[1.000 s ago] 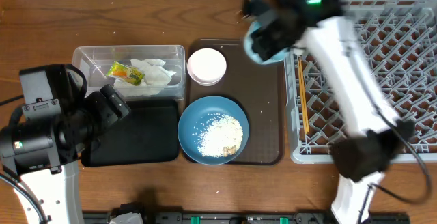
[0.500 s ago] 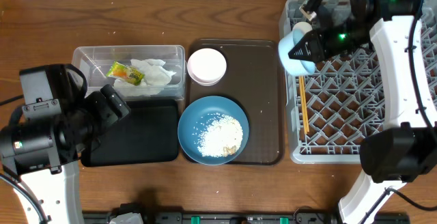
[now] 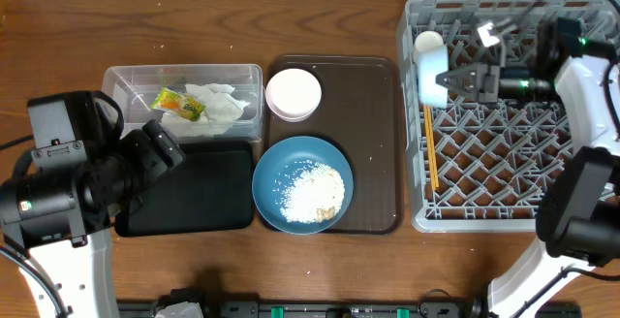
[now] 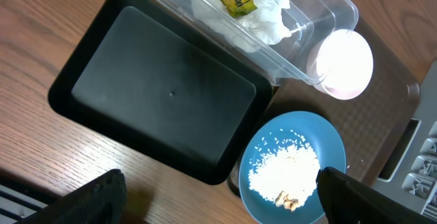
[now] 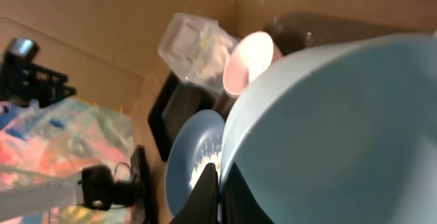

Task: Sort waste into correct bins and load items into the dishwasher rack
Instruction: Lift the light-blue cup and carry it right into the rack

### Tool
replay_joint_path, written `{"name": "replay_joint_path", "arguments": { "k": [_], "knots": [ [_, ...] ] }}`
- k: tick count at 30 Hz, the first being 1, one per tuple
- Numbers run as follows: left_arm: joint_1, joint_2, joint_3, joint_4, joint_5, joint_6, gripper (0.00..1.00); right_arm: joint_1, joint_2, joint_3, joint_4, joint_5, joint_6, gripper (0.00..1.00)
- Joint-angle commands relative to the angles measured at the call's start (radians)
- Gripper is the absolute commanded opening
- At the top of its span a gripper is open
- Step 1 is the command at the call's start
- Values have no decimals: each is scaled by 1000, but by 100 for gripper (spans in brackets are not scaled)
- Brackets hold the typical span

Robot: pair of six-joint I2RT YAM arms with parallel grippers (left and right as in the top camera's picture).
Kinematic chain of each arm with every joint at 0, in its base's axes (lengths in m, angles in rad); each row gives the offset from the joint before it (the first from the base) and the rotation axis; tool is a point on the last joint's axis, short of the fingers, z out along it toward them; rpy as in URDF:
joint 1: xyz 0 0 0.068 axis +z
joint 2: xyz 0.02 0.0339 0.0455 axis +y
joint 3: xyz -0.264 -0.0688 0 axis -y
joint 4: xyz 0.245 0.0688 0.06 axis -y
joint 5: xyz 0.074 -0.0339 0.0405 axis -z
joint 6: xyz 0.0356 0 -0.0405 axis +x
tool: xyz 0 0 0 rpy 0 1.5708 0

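Right claw (image 3: 457,79) has swung the blue bowl (image 3: 431,80) — rim pinched — to the rack's (image 3: 504,158) ten o'clock corner; I'd release next. Left claw (image 4: 218,193) gapes wide.

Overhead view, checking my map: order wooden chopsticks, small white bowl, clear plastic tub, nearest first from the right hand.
1. Wooden chopsticks, in the grey rack, by the right hand.
2. Small white bowl, on the brown tray.
3. Clear plastic tub, far left.
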Motion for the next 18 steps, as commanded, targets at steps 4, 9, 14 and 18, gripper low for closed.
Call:
{"name": "replay_joint_path", "arguments": {
  "k": [4, 9, 14, 18],
  "knots": [
    [5, 1, 16, -1, -9, -2, 91, -14, 8, -114, 126, -247, -31, 1],
    [5, 1, 16, -1, -9, -2, 92, -13, 8, -138, 171, -283, -30, 1],
    [5, 1, 16, -1, -9, -2, 91, -13, 8, -150, 171, -255, -30, 1],
    [5, 1, 16, -1, -9, -2, 91, -15, 8, -173, 171, -177, -34, 1]
  ]
}}
